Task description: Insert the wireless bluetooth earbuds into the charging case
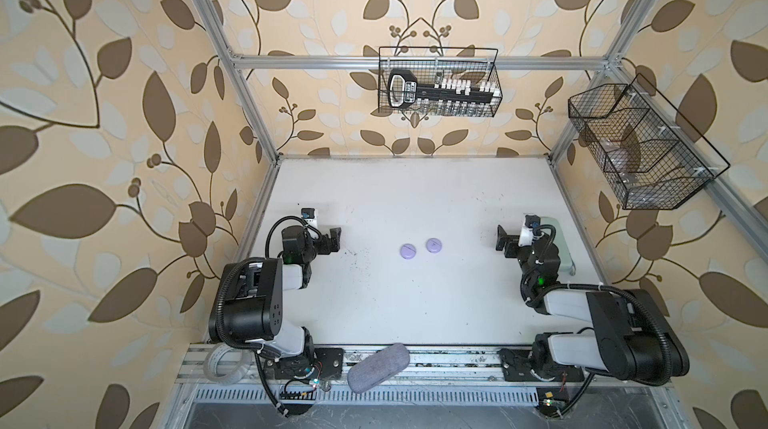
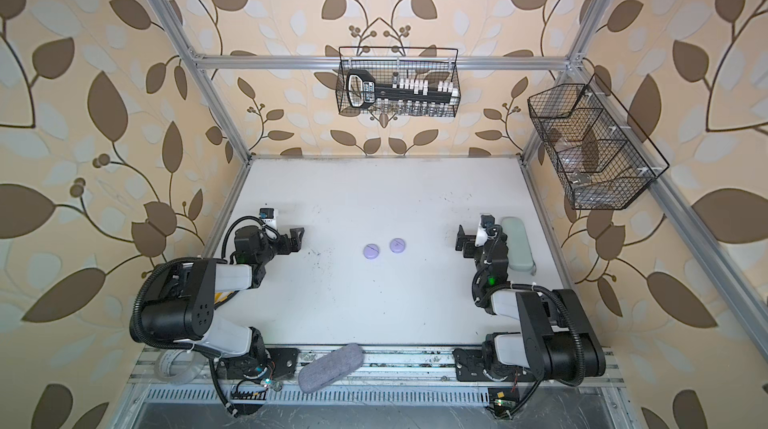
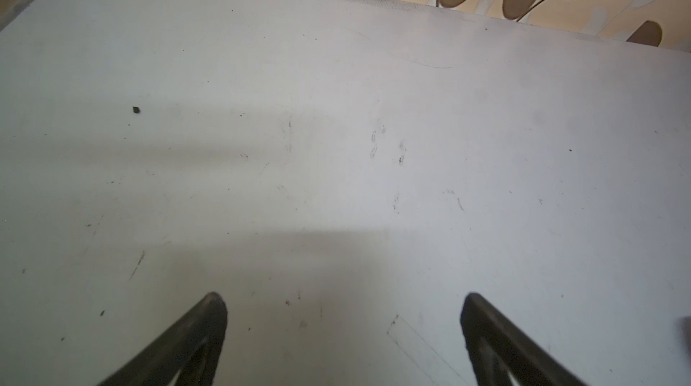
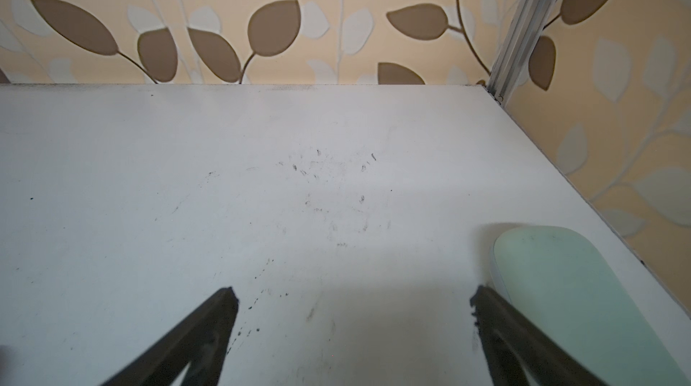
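- Left round pale-lavender plastic charging case (image 1: 408,251) and right case (image 1: 434,245) lie near each other, not touching, mid white bench (image 1: 415,198); both look shut.
- Wireless earbuds: hidden, cannot tell where.
- Left hand (image 1: 336,240): jaws spread wide, empty, well apart from the cases.
- Right hand (image 1: 501,241): spread wide, empty; a mint-green oblong case (image 4: 561,290) lies just beside it.

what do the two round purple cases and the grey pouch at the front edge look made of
The round purple cases: probably smooth matte plastic, judging by even colour and a thin seam line on top. The grey pouch: likely fabric-covered, from its heathered, dull, soft-edged surface.
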Controlling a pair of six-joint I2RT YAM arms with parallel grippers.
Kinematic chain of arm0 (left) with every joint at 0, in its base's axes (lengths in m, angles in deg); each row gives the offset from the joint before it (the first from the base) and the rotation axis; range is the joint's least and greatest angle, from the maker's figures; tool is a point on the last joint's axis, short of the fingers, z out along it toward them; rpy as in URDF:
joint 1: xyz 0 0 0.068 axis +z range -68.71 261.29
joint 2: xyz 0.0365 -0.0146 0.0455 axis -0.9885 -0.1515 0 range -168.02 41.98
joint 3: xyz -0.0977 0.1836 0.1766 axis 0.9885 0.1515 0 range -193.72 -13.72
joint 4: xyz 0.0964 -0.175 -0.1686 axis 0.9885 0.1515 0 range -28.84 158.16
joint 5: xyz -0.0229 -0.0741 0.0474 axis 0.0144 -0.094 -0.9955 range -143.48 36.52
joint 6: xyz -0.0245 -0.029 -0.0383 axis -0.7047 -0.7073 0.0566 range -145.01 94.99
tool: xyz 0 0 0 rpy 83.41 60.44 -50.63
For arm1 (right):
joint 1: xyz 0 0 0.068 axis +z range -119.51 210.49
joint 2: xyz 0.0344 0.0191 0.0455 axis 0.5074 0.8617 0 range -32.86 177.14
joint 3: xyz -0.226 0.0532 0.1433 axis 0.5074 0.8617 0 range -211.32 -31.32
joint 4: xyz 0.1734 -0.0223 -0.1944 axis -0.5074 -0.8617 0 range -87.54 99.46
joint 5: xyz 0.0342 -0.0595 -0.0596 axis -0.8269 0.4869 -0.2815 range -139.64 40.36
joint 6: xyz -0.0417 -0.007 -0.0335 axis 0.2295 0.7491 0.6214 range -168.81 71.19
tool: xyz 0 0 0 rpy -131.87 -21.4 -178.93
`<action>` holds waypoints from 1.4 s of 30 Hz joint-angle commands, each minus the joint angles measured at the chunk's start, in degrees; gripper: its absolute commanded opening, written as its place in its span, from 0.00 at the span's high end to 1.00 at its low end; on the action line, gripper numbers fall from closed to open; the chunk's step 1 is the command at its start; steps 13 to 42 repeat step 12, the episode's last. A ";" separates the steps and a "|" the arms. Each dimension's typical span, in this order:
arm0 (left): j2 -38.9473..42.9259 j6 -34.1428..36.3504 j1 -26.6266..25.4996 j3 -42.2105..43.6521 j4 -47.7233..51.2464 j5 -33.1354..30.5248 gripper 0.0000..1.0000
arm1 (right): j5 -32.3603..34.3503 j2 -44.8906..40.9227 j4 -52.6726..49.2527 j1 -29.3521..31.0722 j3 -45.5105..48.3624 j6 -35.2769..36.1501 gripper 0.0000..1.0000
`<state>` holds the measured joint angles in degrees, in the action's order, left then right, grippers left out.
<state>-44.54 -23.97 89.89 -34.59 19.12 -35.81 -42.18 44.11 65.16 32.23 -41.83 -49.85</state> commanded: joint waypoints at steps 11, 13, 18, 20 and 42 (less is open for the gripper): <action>0.65 -0.28 -0.19 -0.16 -2.61 -0.09 0.01 | -0.21 0.19 1.51 -0.03 -0.16 0.69 0.00; 0.65 -0.33 -0.17 -0.21 -2.61 -0.09 0.01 | -0.08 0.05 1.69 0.01 -0.05 0.69 0.00; 0.65 -0.33 -0.17 -0.21 -2.61 -0.09 0.01 | -0.08 0.05 1.69 0.01 -0.05 0.69 0.00; 0.65 -0.33 -0.17 -0.21 -2.61 -0.09 0.01 | -0.08 0.05 1.69 0.01 -0.05 0.69 0.00; 0.65 -0.33 -0.17 -0.21 -2.61 -0.09 0.01 | -0.08 0.05 1.69 0.01 -0.05 0.69 0.00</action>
